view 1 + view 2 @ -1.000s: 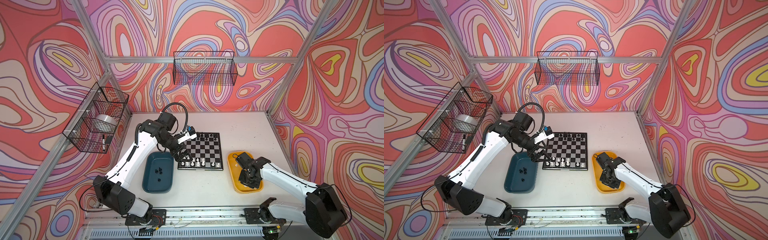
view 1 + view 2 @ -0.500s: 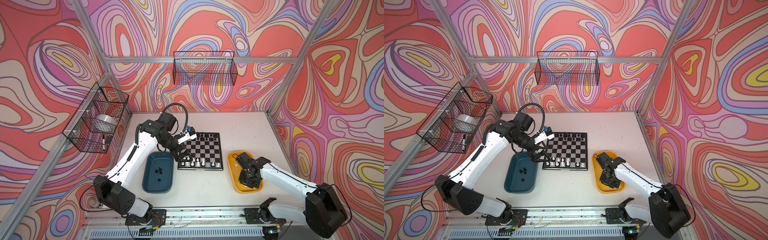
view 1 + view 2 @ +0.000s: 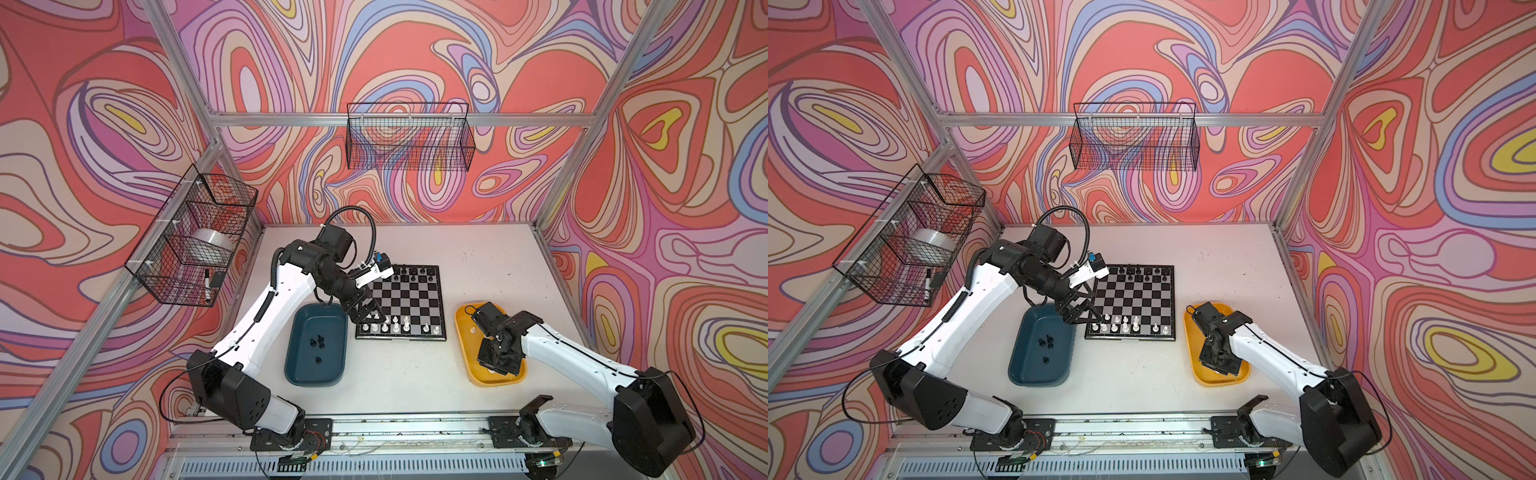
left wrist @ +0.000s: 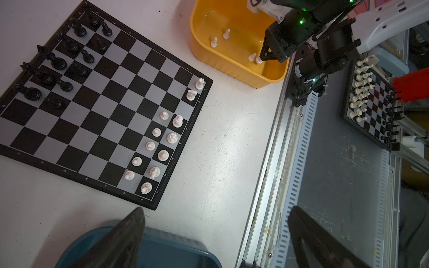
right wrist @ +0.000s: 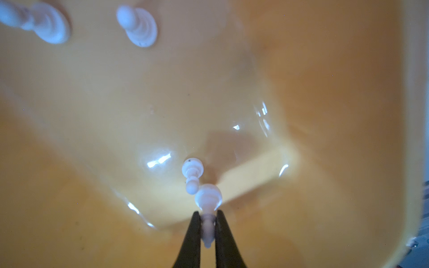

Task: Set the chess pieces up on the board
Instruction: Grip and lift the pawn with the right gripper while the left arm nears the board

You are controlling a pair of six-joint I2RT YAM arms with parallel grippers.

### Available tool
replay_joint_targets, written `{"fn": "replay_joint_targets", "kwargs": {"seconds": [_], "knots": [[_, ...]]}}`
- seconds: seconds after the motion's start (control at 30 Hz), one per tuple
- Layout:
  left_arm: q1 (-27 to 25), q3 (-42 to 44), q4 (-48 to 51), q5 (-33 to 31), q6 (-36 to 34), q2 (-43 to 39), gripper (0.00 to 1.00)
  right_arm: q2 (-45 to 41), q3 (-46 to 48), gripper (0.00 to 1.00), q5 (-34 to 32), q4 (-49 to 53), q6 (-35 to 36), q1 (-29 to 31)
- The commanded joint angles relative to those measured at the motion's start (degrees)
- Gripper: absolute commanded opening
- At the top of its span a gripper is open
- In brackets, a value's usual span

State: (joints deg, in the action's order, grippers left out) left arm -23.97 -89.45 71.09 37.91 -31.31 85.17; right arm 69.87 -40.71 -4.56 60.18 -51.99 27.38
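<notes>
The board [image 3: 401, 303] is noted as a flat square with black and silver-grey checks and a thin black border. It is laid on the counter [image 3: 478, 266] between the teal tray [image 3: 299, 365] and the yellow tray [image 3: 465, 332].

The black pieces [image 4: 58, 62] are ranged in two part-filled rows along the far edge. The white pieces [image 4: 162, 155] are stood along the near edge, seven in the outer row and five pawns ahead of them. All are tiny glossy plastic. A few loose black pieces [image 3: 318, 343] are seen in the teal tray.

The right hand [image 5: 207, 214] is down inside the yellow tray, closed on a white bishop [image 5: 208, 199]. The bishop is pinched at its head end with its base pointing away. The base appears to touch a pawn [image 5: 192, 171]. Two further pawns [image 5: 137, 25] are seen well apart from these.

The left hand [image 4: 217, 208] is held wide open by the board's near left corner, with nothing between the fingers.
</notes>
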Motion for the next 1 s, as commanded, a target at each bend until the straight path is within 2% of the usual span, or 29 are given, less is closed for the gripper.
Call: {"fn": "replay_joint_targets", "kwargs": {"seconds": [0.0,0.23,0.97], "knots": [[-0.21,0.70,0.23,0.59,-0.09,-0.26,0.97,-0.76,-2.13,0.10,-0.10,1.80,1.44,-0.31],[-0.23,1.20,-2.79,-3.80,1.32,-0.64,0.95,-0.06,-4.64,0.11,0.53,3.60,3.24,-0.33],[-0.20,5.08,-5.97,-5.89,3.23,-0.27,0.95,2.70,-13.63,0.11,1.03,7.32,7.41,-0.20]]}}
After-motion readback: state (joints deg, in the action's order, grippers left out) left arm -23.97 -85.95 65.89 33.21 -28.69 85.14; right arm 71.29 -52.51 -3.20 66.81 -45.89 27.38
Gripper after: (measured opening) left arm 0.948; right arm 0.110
